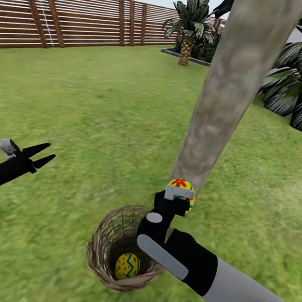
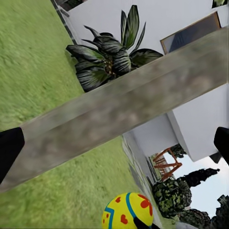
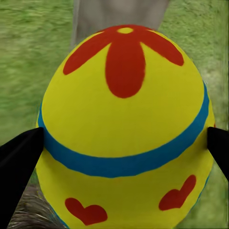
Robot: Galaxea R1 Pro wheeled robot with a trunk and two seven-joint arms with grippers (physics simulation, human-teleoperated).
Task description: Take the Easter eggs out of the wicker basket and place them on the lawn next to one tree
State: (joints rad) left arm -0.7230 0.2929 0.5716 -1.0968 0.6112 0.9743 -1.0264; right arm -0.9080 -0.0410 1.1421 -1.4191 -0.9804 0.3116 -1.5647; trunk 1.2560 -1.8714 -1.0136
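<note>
Lying in the wicker basket (image 1: 105, 256) on the lawn (image 1: 89, 112) is one Easter egg (image 1: 127, 266); just beyond, the right pincer (image 1: 178, 198) grips a flowered egg (image 1: 183, 188), seemingly just above grass, beside the tree trunk (image 1: 231, 90). Left pincer (image 1: 42, 154) hangs released.

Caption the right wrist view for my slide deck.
Right pincer gripping a flower-painted Easter egg before the tree trunk.
</note>
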